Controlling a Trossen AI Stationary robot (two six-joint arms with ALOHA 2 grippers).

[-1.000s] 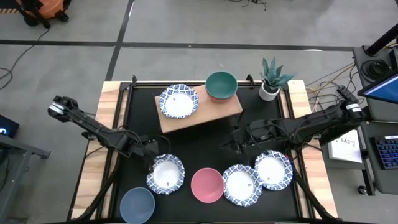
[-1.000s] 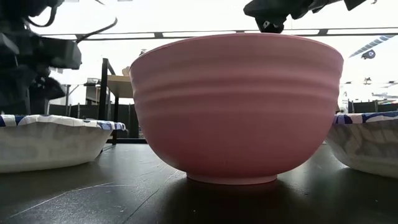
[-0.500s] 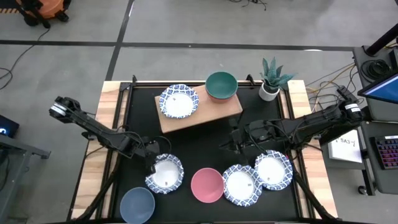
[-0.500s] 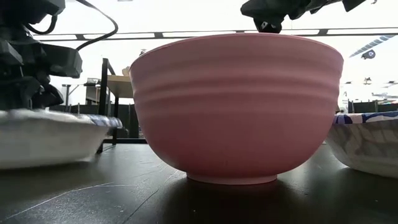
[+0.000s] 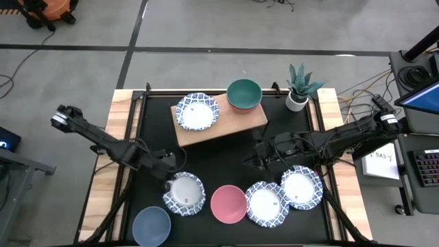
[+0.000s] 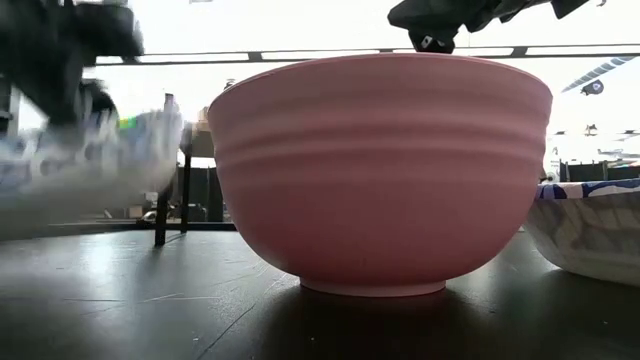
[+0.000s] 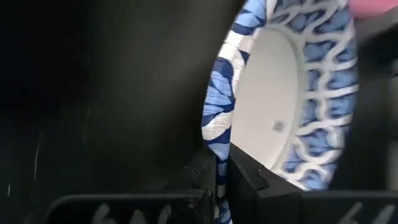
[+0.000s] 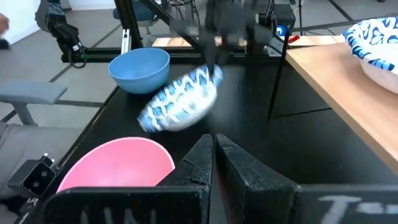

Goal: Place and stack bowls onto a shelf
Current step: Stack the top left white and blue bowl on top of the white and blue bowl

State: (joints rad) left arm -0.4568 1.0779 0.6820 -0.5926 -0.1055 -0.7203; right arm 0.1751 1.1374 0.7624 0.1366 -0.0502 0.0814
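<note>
From the high view, the left pincer (image 5: 170, 180) grips by its rim a blue-patterned white bowl (image 5: 185, 193) at the near left of the black bench (image 5: 226, 154). The wooden shelf (image 5: 241, 121) stands at the far centre and carries another patterned bowl (image 5: 197, 112) and a green bowl (image 5: 244, 94). A pink bowl (image 5: 228, 204), two more patterned bowls (image 5: 267, 203) and a blue-grey bowl (image 5: 151, 226) wait on the near side. The right pincer (image 5: 255, 160) hovers over the middle of the bench, holding nothing.

In the low view, the pink bowl (image 6: 380, 170) fills the centre, and the gripped bowl (image 6: 90, 165) is a blur at the left, tilted and seemingly off the bench.

In the left wrist view, the fingers (image 7: 205, 177) are closed on the bowl's rim (image 7: 217, 149), one inside and one outside.

In the right wrist view, the right pincer (image 8: 213, 149) has its fingers almost together and empty; the gripped bowl (image 8: 179, 102) hangs tilted in the air beyond it.

To do this step well, the left arm should probably lift high enough to pass the shelf edge, bring the bowl level, and lower it centred into the patterned bowl on the shelf before letting go.
</note>
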